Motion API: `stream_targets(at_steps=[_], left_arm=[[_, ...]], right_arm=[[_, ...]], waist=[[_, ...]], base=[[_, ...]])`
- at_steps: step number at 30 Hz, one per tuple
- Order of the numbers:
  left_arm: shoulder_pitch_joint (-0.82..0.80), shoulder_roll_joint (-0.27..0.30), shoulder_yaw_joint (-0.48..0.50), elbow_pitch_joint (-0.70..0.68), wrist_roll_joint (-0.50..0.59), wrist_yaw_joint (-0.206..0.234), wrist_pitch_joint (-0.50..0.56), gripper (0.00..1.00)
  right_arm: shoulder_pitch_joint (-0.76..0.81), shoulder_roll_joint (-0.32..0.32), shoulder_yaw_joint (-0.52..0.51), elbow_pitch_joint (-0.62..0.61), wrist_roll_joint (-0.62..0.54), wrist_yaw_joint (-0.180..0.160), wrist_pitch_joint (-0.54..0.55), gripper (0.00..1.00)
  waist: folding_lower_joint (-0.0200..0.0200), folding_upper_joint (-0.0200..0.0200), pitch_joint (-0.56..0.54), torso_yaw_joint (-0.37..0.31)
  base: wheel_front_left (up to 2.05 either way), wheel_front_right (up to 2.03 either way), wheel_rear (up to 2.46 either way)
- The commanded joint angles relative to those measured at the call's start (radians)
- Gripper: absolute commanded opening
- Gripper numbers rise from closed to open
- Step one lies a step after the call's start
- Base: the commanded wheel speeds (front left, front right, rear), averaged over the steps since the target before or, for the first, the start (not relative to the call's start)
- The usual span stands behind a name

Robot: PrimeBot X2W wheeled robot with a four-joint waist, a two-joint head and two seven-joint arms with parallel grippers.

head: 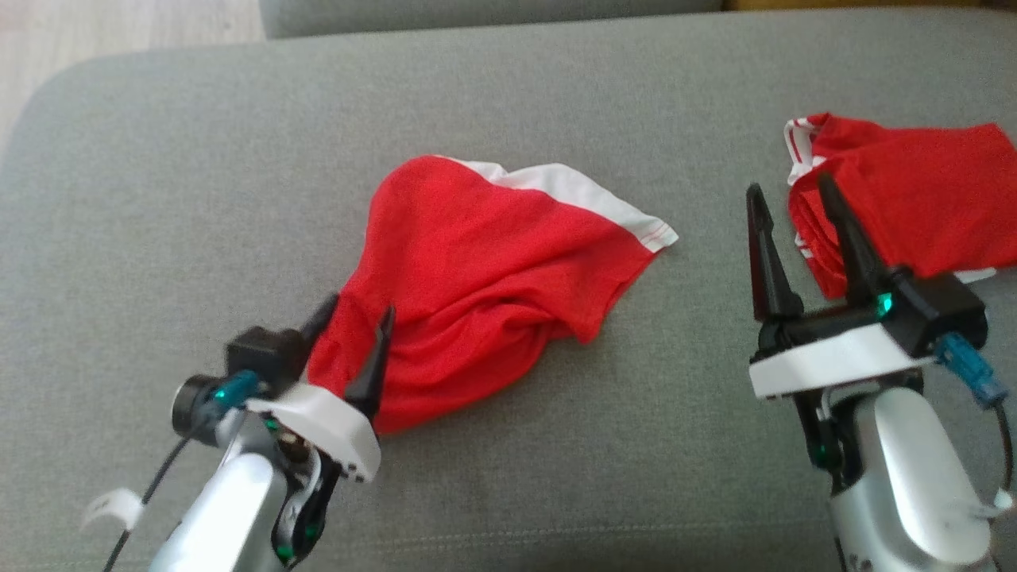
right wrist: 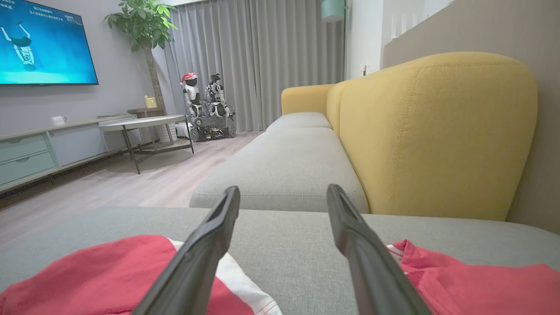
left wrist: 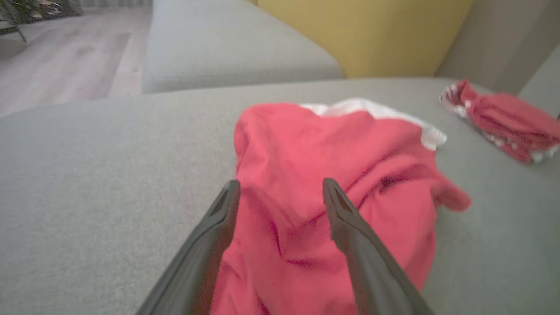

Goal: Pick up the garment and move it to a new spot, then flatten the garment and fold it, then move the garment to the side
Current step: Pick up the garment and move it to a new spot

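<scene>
Red garment (head: pixel 477 278) lies crumpled around the middle of the grey cushion (head: pixel 199 199), slightly toward the near edge. Its white band (head: pixel 572 191) is at the end facing the far right corner. It is bunched and creased, not flat yet.

Left gripper (head: pixel 361 307) sits at the garment's near-left end with fingers spread wide. Cloth lies under and between them but isn't pinched, so it holds nothing. Right gripper (head: pixel 788 187) is also wide open and empty, raised over the cushion just beside a second red garment (head: pixel 914 206) at the right edge.

Handling, judged: thin knit, light and limp, no stiffness. It likely drapes and folds on itself when lifted, probably won't slide much on the fabric cushion, and isn't fragile. Best hold is probably the white band's corners or the hem corners, one per gripper, pinching an edge to pull it taut. Grabbing the middle bunch would likely add wrinkles.
</scene>
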Motion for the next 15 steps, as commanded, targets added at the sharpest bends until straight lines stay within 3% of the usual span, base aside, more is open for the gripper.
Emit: stream_targets(at_steps=[1,9,15], left_arm=[[-0.045,0.013,0.051,-0.034,-0.008,0.009,-0.017,1.00],[0.037,-0.080,0.198,-0.099,-0.081,0.058,-0.152,1.00],[0.082,-0.128,0.270,-0.167,-0.029,0.031,-0.154,1.00]], right_arm=[[0.000,0.005,0.019,-0.028,-0.006,-0.001,0.001,1.00],[0.063,0.005,-0.006,-0.025,-0.013,-0.001,0.021,1.00],[0.067,0.005,-0.026,-0.035,-0.030,-0.001,0.043,1.00]], waist=[[0.0000,0.0000,-0.014,0.007],[0.0000,0.0000,-0.062,0.037],[0.0000,0.0000,-0.041,0.069]], base=[[0.00,0.00,0.00],[0.00,0.00,0.00],[0.00,0.00,0.00]])
